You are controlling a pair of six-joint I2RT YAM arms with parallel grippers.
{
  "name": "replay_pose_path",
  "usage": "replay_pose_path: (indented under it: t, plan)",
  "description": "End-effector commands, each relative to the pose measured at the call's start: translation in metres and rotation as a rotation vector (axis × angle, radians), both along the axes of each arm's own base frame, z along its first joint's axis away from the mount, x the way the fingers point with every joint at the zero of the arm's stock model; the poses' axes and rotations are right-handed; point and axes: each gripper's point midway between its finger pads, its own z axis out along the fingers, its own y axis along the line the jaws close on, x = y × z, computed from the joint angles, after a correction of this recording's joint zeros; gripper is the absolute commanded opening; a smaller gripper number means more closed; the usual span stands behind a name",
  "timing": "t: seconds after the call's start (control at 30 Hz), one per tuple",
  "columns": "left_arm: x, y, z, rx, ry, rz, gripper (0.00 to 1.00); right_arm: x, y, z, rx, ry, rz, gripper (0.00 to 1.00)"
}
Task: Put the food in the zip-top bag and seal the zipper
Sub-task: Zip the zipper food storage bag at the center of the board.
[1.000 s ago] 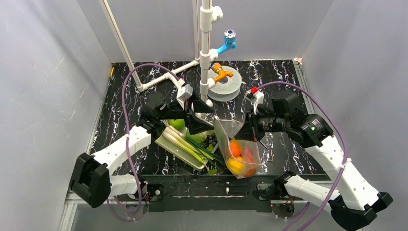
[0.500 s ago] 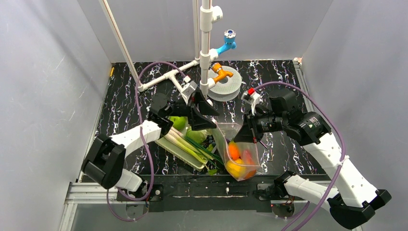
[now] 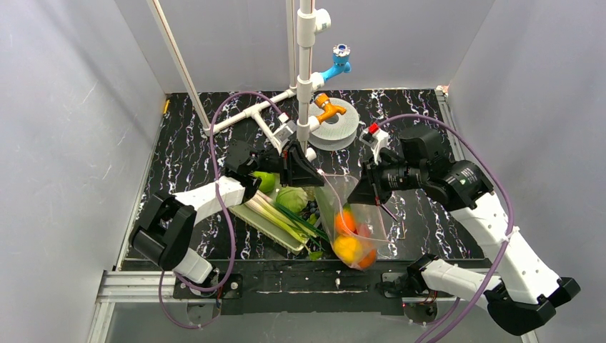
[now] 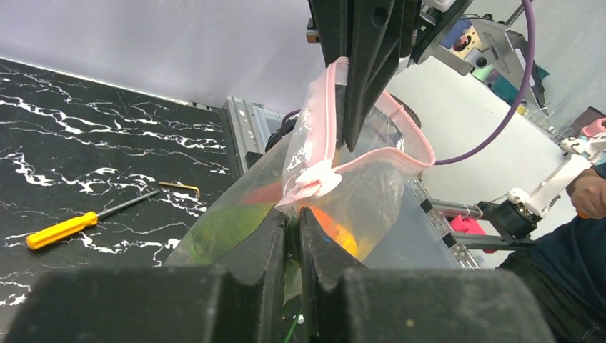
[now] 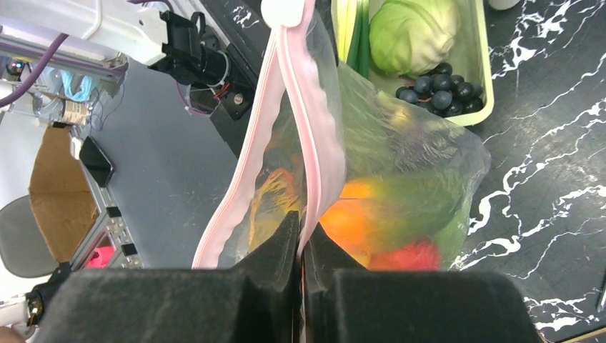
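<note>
The zip-top bag (image 3: 351,227) hangs clear of the table between my two grippers. Through its film I see the food: an orange fruit (image 3: 345,220), a yellow fruit (image 3: 347,248), a red piece (image 5: 407,256) and something green (image 5: 429,200). My left gripper (image 4: 293,214) is shut on the bag's corner just below the white slider (image 4: 318,179). The pink zipper (image 4: 400,153) curves away in an open loop toward my right gripper (image 5: 301,236), which is shut on one side of the bag's rim. In the top view, the left gripper (image 3: 312,179) and right gripper (image 3: 361,191) flank the bag's mouth.
A pale green tray (image 3: 280,241) to the left of the bag holds leeks, a cabbage (image 3: 291,199), grapes (image 5: 436,89) and a green apple (image 3: 266,181). A white pipe stand (image 3: 305,78) and grey spool (image 3: 336,125) rise behind. A yellow-handled screwdriver (image 4: 61,230) lies on the table.
My left arm shifted slightly at the bag's corner and its jaws closed on the film. The bag hangs slightly higher and more stretched. The right gripper kept its hold.
</note>
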Motion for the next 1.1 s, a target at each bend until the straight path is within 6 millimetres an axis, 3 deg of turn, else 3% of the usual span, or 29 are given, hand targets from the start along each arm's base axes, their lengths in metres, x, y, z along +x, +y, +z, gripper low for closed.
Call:
replay_pose_path:
  t: [0.0,0.1,0.37,0.5,0.67,0.77,0.9,0.97,1.07]
  plan:
    - [-0.006,0.002,0.025,-0.065,-0.094,-0.011,0.00,0.010,0.002,0.029,0.033,-0.089,-0.021,0.12]
    - [-0.002,0.001,0.029,-0.072,-0.081,0.022,0.00,0.017,0.000,0.029,-0.006,-0.098,-0.051,0.23]
    - [0.015,0.000,0.029,-0.031,-0.027,0.162,0.00,0.021,0.003,0.053,-0.088,-0.238,-0.059,0.79]
    - [0.016,0.001,0.031,-0.024,-0.032,0.189,0.00,0.029,0.012,0.051,-0.190,-0.339,-0.040,0.91]
    - [0.018,0.003,0.033,-0.023,-0.033,0.216,0.00,0.049,0.017,0.039,-0.373,-0.434,-0.061,0.94]
    - [0.018,0.003,0.036,-0.027,-0.032,0.227,0.00,0.068,0.009,0.034,-0.505,-0.507,-0.157,0.98]
    - [0.018,0.004,0.039,-0.031,-0.032,0.235,0.00,0.071,0.006,0.028,-0.579,-0.555,-0.189,0.98]
    - [0.019,0.004,0.040,-0.031,-0.030,0.240,0.00,0.072,0.004,0.024,-0.619,-0.580,-0.199,0.90]
    - [0.021,0.004,0.040,-0.026,-0.015,0.253,0.00,0.068,0.003,0.025,-0.614,-0.621,-0.201,0.50]
